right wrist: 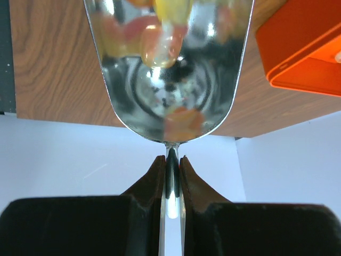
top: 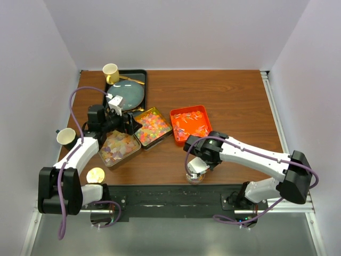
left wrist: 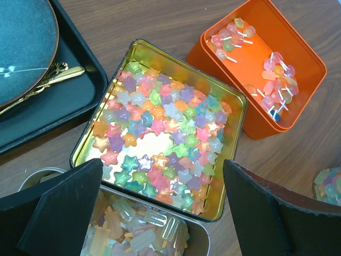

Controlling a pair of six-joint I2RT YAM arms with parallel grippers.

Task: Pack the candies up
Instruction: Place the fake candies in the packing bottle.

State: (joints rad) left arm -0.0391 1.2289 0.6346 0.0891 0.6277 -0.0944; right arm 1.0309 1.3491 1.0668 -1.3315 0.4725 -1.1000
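Right wrist: candies lie in scoop clamped by right pincer.

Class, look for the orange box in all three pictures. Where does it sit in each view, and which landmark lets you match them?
Top external: the orange box sits just right of the middle of the picture.
Left wrist: it fills the upper right corner.
Right wrist: only one corner of it shows, at the upper right edge.
Shared landmark: the wooden table it stands on shows in all three views.
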